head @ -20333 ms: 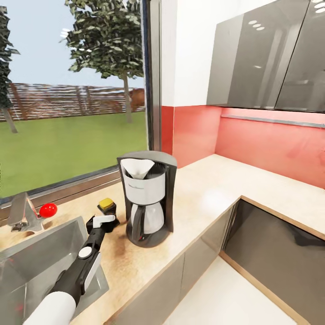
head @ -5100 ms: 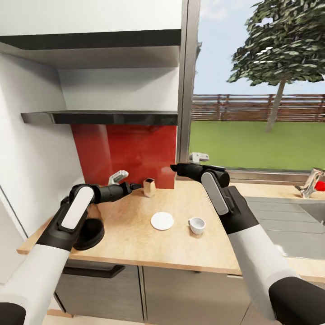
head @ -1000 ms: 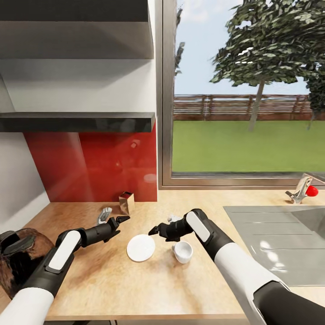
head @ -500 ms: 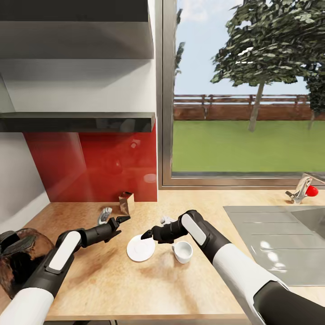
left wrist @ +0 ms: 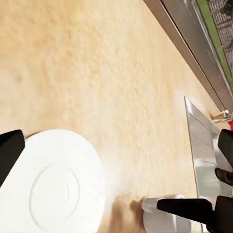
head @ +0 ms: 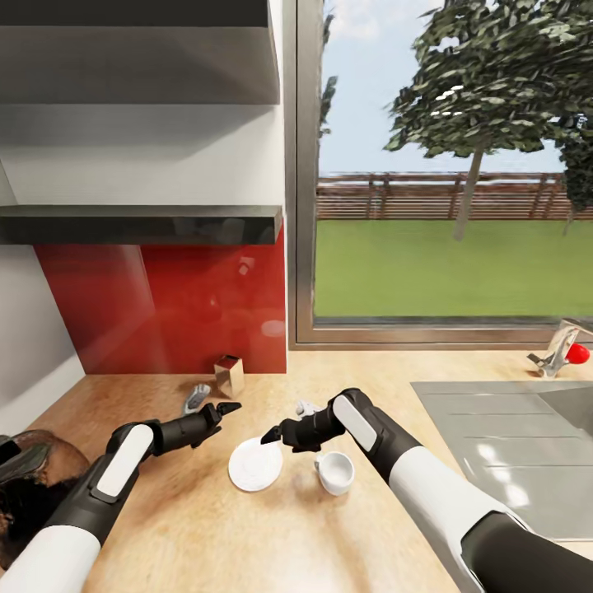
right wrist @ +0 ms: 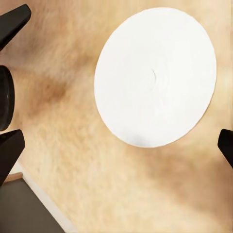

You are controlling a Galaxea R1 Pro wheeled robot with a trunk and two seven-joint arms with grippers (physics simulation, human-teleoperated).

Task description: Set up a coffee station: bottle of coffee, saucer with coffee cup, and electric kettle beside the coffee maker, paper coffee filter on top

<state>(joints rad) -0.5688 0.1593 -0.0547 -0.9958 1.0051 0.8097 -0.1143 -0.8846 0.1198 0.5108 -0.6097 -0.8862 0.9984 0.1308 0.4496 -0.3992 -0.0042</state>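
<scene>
The right gripper (head: 278, 434), jaws spread, hovers over the flat round white saucer (head: 255, 464) (probably brittle, slippery; grip its thin rim).

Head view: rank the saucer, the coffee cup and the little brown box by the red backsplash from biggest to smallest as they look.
1. Saucer, widest.
2. Coffee cup.
3. Brown box: it looks close to the cup's size but sits farther from the camera, so this last ranking is unsure.
</scene>
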